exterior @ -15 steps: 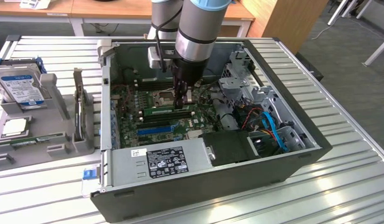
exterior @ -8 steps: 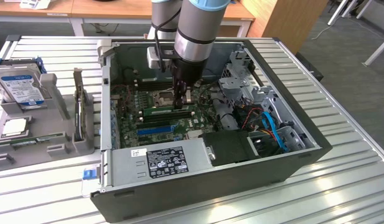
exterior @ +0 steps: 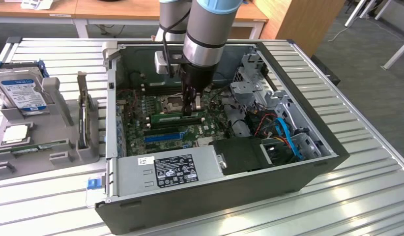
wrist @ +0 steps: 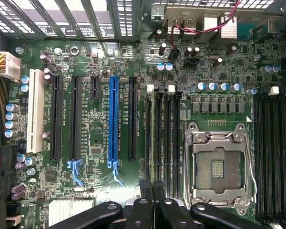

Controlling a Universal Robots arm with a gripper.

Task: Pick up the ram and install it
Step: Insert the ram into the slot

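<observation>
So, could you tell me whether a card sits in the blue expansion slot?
No, the blue expansion slot is bare along its whole length, its contact channel open to the wrist view.

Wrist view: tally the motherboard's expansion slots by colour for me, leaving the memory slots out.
white slot: 1
black slots: 4 (three long, one short)
blue slot: 1
Total: 6

Slatted table (exterior: 372,196): open computer case (exterior: 221,202), grey, maybe plastic, stand (exterior: 54,158).
</observation>
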